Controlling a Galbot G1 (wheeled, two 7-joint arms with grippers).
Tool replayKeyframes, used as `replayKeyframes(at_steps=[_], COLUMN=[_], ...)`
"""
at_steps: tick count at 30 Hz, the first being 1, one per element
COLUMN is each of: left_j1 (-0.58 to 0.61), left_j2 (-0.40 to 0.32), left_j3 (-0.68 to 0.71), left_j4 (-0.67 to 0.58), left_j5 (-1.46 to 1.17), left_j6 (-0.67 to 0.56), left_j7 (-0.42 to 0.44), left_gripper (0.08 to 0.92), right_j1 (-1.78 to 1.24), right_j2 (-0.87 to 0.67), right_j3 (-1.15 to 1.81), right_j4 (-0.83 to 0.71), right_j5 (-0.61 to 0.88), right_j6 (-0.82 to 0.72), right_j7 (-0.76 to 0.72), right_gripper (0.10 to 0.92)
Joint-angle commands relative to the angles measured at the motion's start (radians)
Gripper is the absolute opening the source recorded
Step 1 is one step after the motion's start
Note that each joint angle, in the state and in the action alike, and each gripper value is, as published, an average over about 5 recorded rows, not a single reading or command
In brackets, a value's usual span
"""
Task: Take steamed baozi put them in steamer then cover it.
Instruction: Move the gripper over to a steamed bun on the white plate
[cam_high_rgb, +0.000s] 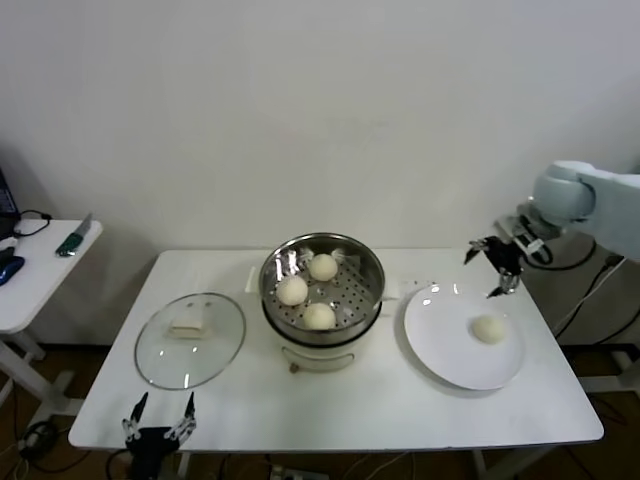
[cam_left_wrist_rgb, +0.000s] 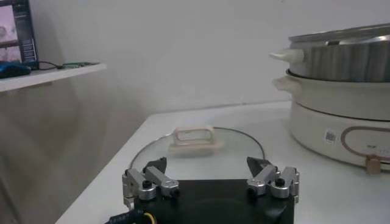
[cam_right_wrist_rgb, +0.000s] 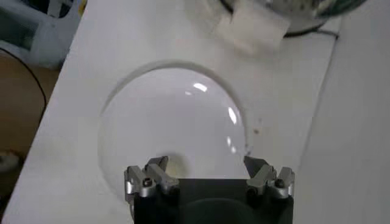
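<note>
The steamer (cam_high_rgb: 370, 272) stands mid-table on its white pot base (cam_high_rgb: 330, 355) and holds three steamed baozi (cam_high_rgb: 323, 266) (cam_high_rgb: 291, 290) (cam_high_rgb: 319, 316). One more baozi (cam_high_rgb: 488, 329) lies on the white plate (cam_high_rgb: 440, 330) to the right. My right gripper (cam_high_rgb: 487, 270) hovers open over the plate's far edge; in the right wrist view the gripper (cam_right_wrist_rgb: 206, 165) has the plate (cam_right_wrist_rgb: 170, 115) below it and a sliver of baozi (cam_right_wrist_rgb: 175, 164) by one finger. The cover (cam_high_rgb: 215, 350) lies flat at the left. My left gripper (cam_high_rgb: 163, 405) waits open at the table's front edge, just before the cover (cam_left_wrist_rgb: 201, 149).
A small white side table (cam_high_rgb: 40, 270) stands to the left with a green-handled tool (cam_high_rgb: 73, 238) and dark items on it. Cables hang off the table's right end. The steamer's rim (cam_left_wrist_rgb: 341, 39) rises well above the left gripper (cam_left_wrist_rgb: 207, 167).
</note>
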Motion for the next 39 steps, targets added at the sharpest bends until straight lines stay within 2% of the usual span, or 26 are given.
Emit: replayKeyframes(at_steps=[1, 13, 39], left_j1=[0.001, 0.000, -0.011], left_j2=[-0.007, -0.025, -0.028], left_j3=[-0.004, -0.008, -0.007], left_j4=[0.006, 0.021, 0.032], left_j5=[0.003, 0.006, 0.002], left_j6=[0.000, -0.002, -0.001], left_j7=[0.001, 0.001, -0.012], left_gripper=[0.823, 0.823, 0.823], right_j1=[-0.378, -0.538, -0.618], right_j2=[-0.056, 0.062, 0.159], right_j3=[0.300, 0.438, 0.533], right_j4=[-0.221, -0.368, -0.489], right_j5=[-0.107, -0.194, -0.251], right_j6=[-0.033, 0.001, 0.006], right_j7=[-0.019, -0.011, 0.009], right_gripper=[0.823, 0.823, 0.822])
